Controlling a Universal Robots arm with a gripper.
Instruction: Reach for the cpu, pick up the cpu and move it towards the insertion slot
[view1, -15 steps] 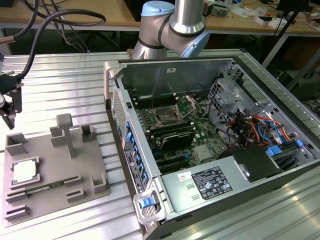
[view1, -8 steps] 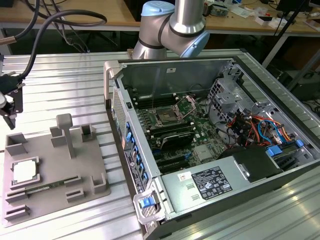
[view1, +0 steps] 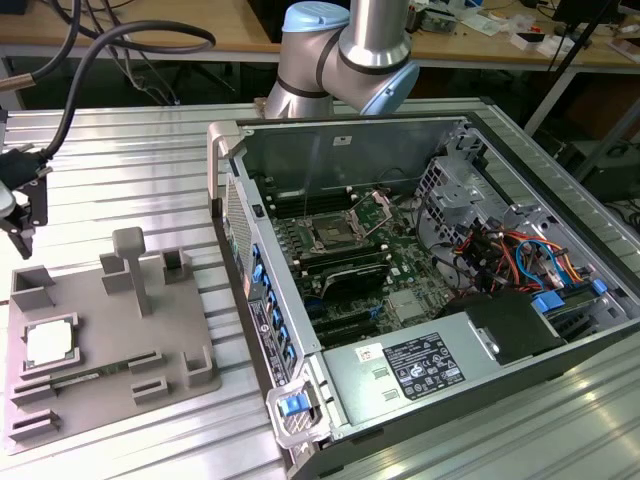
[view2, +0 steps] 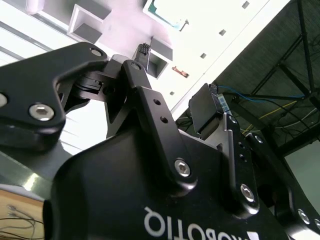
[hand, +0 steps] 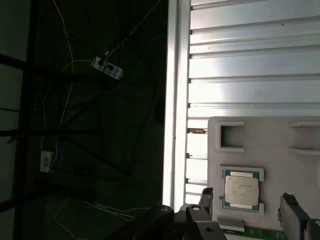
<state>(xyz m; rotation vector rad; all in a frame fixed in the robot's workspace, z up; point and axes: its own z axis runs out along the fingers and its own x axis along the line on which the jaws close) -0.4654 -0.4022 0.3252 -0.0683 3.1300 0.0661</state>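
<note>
The cpu (view1: 50, 343) is a pale silvery square lying flat in a recess of the grey fixture plate (view1: 100, 400), at the exterior view's left. My gripper (view1: 20, 222) hangs above the plate's far left corner, apart from the chip. In the first wrist view the cpu (hand: 242, 190) lies between my two black fingertips (hand: 206, 196), which stand wide apart and open with nothing held. A corner of the cpu (view2: 167, 12) peeks past the gripper body in the second wrist view. The insertion slot (view1: 330, 236) sits on the motherboard inside the open computer case, its metal frame raised.
The fixture plate carries upright grey posts (view1: 130, 265) and blocks near the chip. The case wall (view1: 240, 250) stands between the plate and the motherboard. Cables (view1: 510, 260) and a power supply (view1: 420, 365) fill the case's right side. The table edge (hand: 172, 100) runs close to the plate.
</note>
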